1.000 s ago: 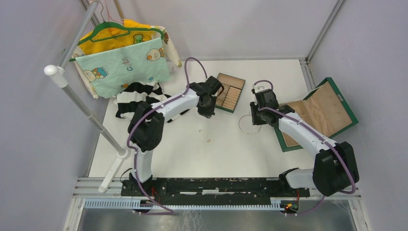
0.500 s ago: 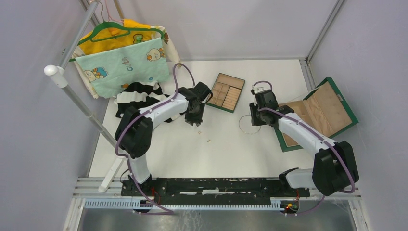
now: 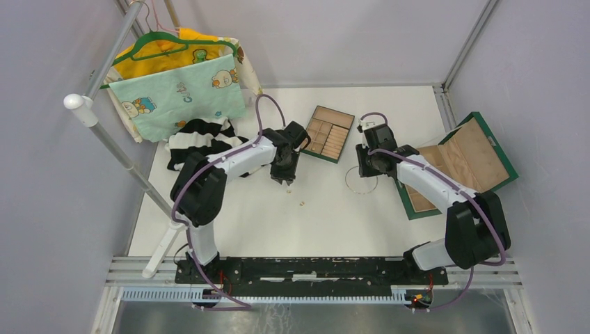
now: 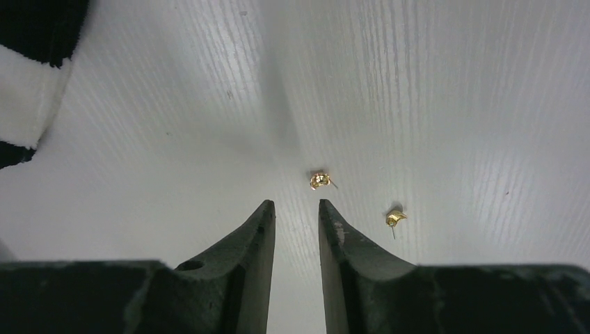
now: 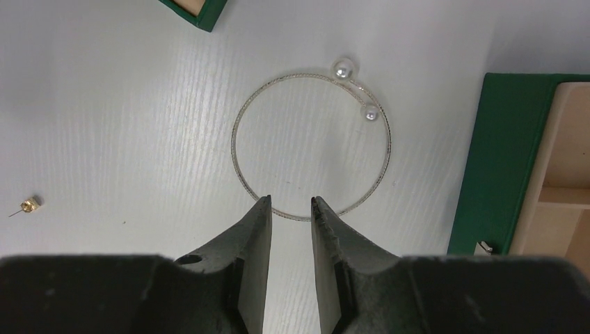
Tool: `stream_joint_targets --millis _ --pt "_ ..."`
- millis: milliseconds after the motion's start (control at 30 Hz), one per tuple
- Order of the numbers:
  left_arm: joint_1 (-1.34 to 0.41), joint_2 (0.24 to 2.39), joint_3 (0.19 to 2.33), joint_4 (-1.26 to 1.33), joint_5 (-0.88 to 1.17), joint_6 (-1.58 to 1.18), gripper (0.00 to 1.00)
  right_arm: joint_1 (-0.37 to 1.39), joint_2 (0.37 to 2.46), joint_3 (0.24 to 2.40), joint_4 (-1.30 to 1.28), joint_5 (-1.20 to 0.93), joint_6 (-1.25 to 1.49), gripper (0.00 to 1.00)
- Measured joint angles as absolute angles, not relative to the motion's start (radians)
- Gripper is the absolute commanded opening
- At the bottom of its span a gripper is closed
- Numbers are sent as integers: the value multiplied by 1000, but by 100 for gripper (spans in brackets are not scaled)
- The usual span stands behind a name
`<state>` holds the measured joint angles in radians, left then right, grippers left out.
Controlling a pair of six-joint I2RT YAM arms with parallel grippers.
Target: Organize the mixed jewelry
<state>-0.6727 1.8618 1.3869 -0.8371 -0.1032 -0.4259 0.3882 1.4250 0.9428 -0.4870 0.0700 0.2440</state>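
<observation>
A thin silvery wire hoop (image 5: 236,149) with two pearl ends (image 5: 344,69) lies flat on the white table, also in the top view (image 3: 346,179). My right gripper (image 5: 291,198) is open and empty, its tips straddling the hoop's near arc just above it; it shows in the top view (image 3: 363,172) too. Two tiny gold studs (image 4: 320,181) (image 4: 394,218) lie on the table. My left gripper (image 4: 296,203) is open and empty, its tips just short of the nearer stud. In the top view the left gripper (image 3: 286,179) hangs beside the studs (image 3: 302,203). One stud shows in the right wrist view (image 5: 28,204).
The tan compartment tray with green rim (image 3: 322,128) sits at the back centre. An open green box (image 3: 463,163) lies at the right, its edge close to the hoop (image 5: 487,160). A striped cloth (image 3: 195,139) and a rack with hung clothes (image 3: 177,76) stand at the left.
My left gripper has moved from over the tray back toward me and down to the gold studs. My right gripper has shifted slightly left over the hoop.
</observation>
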Motion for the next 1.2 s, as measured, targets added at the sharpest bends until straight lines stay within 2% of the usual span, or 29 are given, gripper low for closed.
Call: stream_joint_targets --millis 667,1200 --pt "-698 1922 1353 -805 -80 -427 30 388 1442 959 -487 61 236 33" --pt "-710 1924 1345 -786 -75 -428 29 388 1441 959 -487 61 237 33"
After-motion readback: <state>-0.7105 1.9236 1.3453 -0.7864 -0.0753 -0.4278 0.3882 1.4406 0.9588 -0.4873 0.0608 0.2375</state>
